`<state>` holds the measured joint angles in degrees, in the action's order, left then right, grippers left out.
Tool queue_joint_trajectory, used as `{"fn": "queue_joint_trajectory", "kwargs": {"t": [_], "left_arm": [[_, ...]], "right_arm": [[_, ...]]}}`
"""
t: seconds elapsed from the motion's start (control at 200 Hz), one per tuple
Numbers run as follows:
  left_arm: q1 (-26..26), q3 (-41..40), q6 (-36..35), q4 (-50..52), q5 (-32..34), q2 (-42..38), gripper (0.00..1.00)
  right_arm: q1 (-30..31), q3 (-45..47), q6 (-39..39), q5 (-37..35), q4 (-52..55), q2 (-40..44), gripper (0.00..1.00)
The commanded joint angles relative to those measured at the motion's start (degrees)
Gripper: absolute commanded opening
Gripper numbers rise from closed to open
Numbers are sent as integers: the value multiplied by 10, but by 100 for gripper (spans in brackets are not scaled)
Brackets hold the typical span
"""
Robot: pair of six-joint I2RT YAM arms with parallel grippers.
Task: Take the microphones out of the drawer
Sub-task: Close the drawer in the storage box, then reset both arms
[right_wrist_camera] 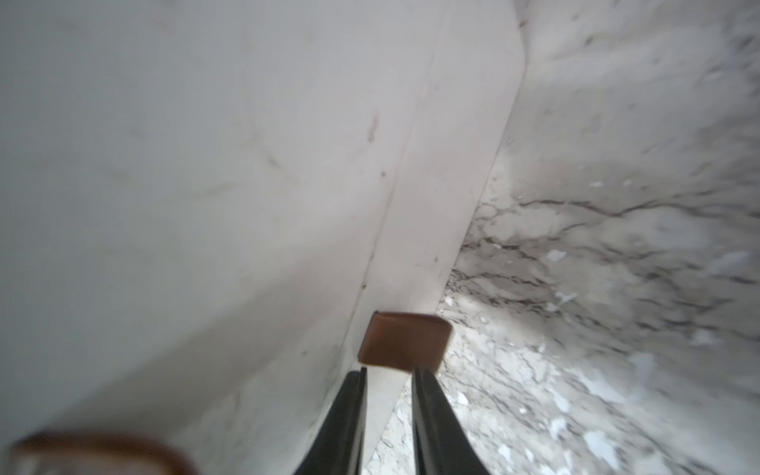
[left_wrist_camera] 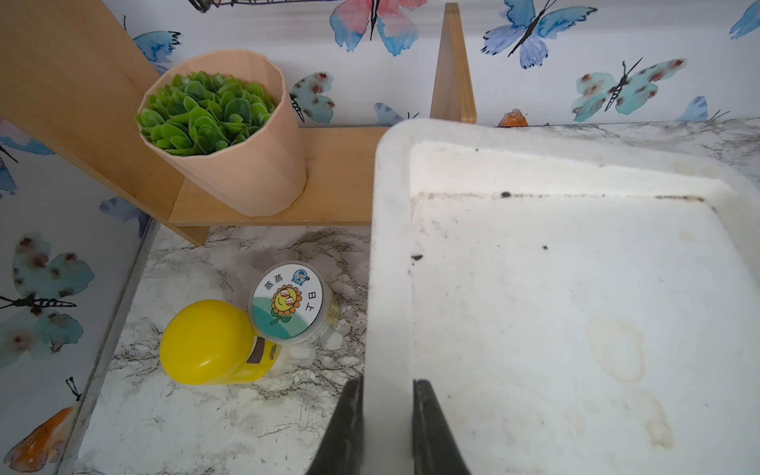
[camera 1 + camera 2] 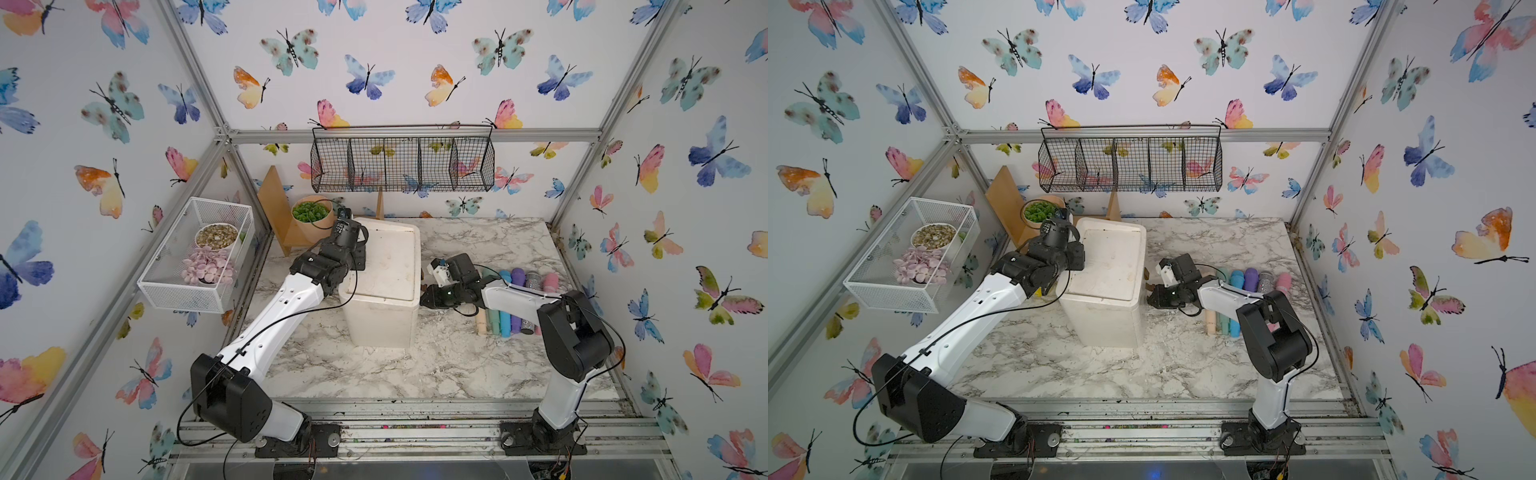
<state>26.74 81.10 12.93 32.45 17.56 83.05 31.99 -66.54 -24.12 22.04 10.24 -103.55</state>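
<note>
A robot lab cell: aluminium frame (image 3: pixel 540 136), butterfly-papered panels (image 3: pixel 395 62), marble-print tabletop (image 3: pixel 457 361).

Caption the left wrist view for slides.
Left gripper clamps rim of white plastic drawer box, beside yellow domed plastic object and sunflower-labelled clear jar.

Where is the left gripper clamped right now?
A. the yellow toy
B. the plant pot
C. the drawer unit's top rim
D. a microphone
C: in the left wrist view the left gripper is shut across the drawer unit at its top rim, one finger on each side.
</note>
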Motion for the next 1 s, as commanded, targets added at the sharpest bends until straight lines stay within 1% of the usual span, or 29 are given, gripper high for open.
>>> {"fn": "queue_joint_trajectory", "kwargs": {"t": [0.0, 0.115, 0.185, 0.255, 0.295, 0.315, 0.375, 0.4, 0.491, 0.581, 0.666, 0.761, 0.896, 0.996], "left_arm": [[9, 3, -3, 9, -13, 15, 34], [8, 12, -4, 5, -1, 1, 62], [6, 18, -4, 4, 11, -9, 75], [-3, 24, -3, 6, 13, -19, 83], [-11, 26, -1, 6, 13, -29, 86], [-15, 25, 0, 6, 14, -33, 89], [-32, 20, 2, 3, 11, -50, 92], [-39, 17, 3, 0, 11, -57, 95], [-78, -11, 4, -16, -4, -86, 100], [-130, -54, 8, -36, -39, -114, 99], [-167, -118, 14, -70, -43, -137, 99], [-187, -201, 14, -120, -32, -161, 99], [-209, -307, 3, -201, -10, -181, 98], [-228, -400, -17, -300, -7, -192, 98]], "right_arm": [[5, -24, 65, -169, 63, 48, 33], [4, -21, 94, -284, 80, 79, 39], [4, -15, 112, -353, 80, 94, 41], [4, -11, 124, -431, 84, 104, 43], [1, -7, 131, -468, 84, 109, 44], [0, -4, 136, -483, 83, 112, 44], [-9, 5, 146, -513, 77, 119, 45], [-13, 10, 148, -521, 73, 123, 45], [-36, 29, 147, -531, 59, 141, 46], [-62, 69, 151, -526, 13, 174, 46], [-94, 117, 152, -505, -47, 212, 46], [-135, 169, 151, -478, -98, 239, 46], [-166, 237, 176, -475, -166, 261, 46], [-177, 332, 206, -470, -303, 293, 45]]}}
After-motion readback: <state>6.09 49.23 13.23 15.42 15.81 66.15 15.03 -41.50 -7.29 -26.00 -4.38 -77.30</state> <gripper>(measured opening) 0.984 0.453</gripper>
